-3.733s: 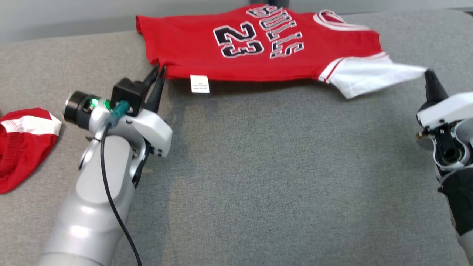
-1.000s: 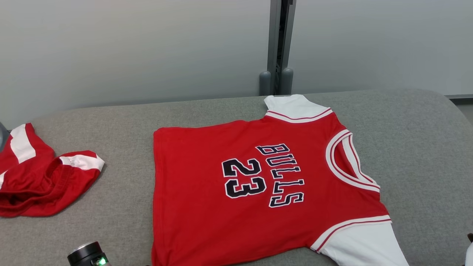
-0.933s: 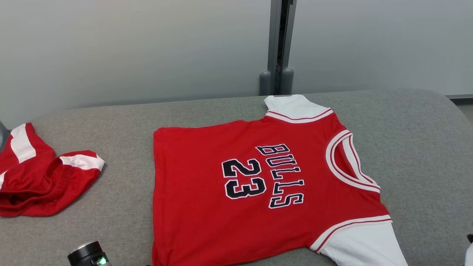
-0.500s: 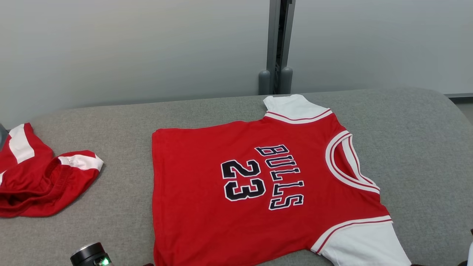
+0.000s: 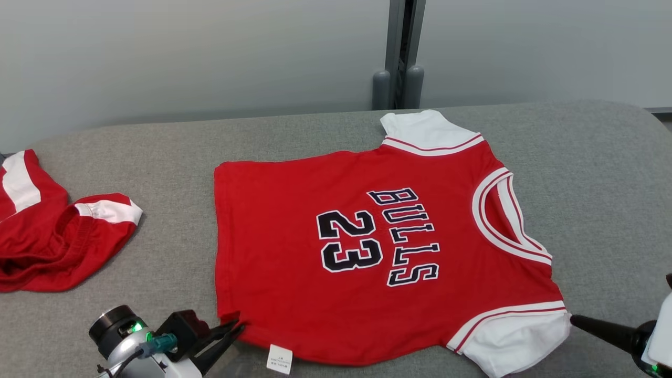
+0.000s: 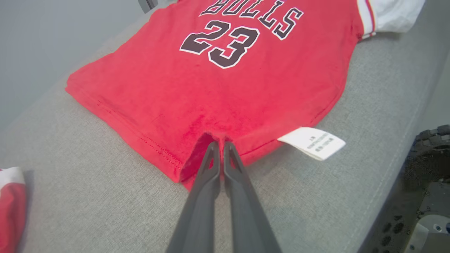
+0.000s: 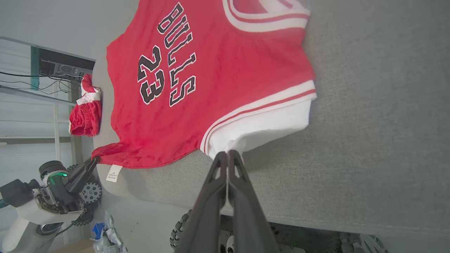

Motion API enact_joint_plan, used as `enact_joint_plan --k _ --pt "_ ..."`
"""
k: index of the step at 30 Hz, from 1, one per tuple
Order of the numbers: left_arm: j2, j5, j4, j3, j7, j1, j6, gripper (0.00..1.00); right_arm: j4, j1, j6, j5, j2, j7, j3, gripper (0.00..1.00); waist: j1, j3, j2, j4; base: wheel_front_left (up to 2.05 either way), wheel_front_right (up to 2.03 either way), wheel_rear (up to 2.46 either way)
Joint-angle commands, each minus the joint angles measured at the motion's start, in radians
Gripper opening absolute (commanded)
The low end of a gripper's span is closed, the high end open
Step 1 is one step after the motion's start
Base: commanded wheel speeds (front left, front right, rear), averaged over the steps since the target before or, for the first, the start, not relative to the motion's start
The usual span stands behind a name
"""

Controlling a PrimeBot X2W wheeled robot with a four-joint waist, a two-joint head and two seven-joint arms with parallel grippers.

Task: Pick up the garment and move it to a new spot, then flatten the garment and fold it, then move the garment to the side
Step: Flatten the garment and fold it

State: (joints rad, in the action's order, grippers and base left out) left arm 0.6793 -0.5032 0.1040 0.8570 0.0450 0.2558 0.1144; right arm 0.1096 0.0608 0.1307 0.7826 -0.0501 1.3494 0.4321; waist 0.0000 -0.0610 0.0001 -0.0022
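We are pinching the jersey [image 5: 294,283], lying flat mid-cushion [image 5: 173,152] with its long axis nine-to-three. Our left gripper [image 5: 237,327] is clamping its hem corner [image 5: 232,314] at seven o'clock and our right gripper [image 5: 574,318] its white sleeve [image 5: 520,336] at five, the cloth spreading toward twelve.

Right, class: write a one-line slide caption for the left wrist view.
Left gripper pinches the hem of the red jersey spread on the grey cushion, its white care label alongside.

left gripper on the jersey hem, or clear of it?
Touching. In the left wrist view the left gripper is shut on the hem of the red jersey, cloth bunched at its tips.
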Motion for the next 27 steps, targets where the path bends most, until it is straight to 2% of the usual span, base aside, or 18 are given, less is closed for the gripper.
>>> enact_joint_plan --k 1,6,18,27 --pt "0.004 -0.008 0.003 -0.006 -0.004 0.014 0.003 0.00 -0.003 0.013 0.000 0.003 -0.003 -0.007 -0.001 0.00 0.0000 -0.008 -0.0001 0.003 0.00 0.00 0.00" --pt "-0.013 -0.090 0.014 -0.049 -0.025 0.052 0.008 0.00 -0.018 0.083 0.000 0.013 -0.002 -0.055 0.000 0.00 0.0000 -0.035 -0.0001 0.008 0.00 0.00 0.00" --pt "-0.063 -0.186 0.077 -0.113 -0.075 0.119 0.009 0.00 -0.110 0.241 0.000 0.032 -0.003 -0.175 0.017 0.00 0.0000 -0.076 -0.0001 0.016 0.00 0.00 0.00" --pt "-0.129 -0.192 0.196 -0.138 -0.098 0.181 -0.034 0.00 -0.199 0.344 0.000 -0.017 -0.008 -0.287 0.015 0.00 0.0000 -0.108 -0.0001 0.041 0.00 0.00 0.00"
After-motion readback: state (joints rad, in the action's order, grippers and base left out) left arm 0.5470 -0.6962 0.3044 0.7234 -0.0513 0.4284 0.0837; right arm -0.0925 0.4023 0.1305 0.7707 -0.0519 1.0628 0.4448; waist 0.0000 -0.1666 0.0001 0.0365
